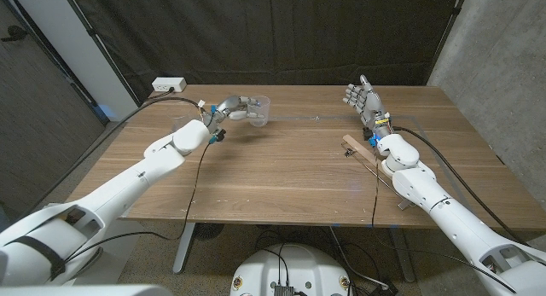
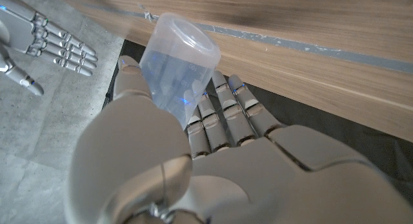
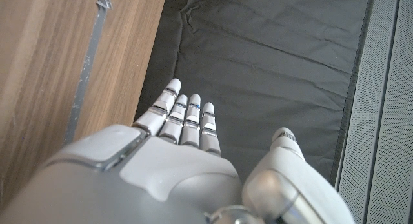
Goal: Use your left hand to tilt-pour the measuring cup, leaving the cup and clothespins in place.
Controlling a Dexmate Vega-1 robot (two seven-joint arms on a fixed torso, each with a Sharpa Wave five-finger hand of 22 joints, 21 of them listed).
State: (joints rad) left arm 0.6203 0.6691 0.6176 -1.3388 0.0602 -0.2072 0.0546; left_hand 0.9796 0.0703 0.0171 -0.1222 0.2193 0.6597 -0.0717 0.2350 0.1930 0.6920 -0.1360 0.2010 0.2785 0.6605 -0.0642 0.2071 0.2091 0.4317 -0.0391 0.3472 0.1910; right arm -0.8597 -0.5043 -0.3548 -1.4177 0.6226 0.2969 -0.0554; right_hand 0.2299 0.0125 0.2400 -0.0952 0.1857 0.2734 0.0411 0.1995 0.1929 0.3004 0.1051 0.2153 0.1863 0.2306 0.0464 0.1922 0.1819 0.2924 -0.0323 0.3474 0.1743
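My left hand (image 1: 229,107) holds the clear plastic measuring cup (image 1: 258,110) above the far left part of the wooden table (image 1: 273,172). The cup is upright. In the left wrist view the measuring cup (image 2: 175,64) sits between the thumb and fingers of my left hand (image 2: 193,153), its base turned away from the palm. A faint clear cup (image 1: 181,123) stands on the table beside my left forearm. Wooden clothespins (image 1: 357,149) lie on the table next to my right wrist. My right hand (image 1: 364,98) is raised with fingers spread, holding nothing.
A white power strip (image 1: 169,84) sits on the table's far left corner. A dark curtain hangs behind the table. A thin strip of tape (image 1: 299,118) runs along the far part of the tabletop. My right hand (image 2: 51,46) shows in the left wrist view.
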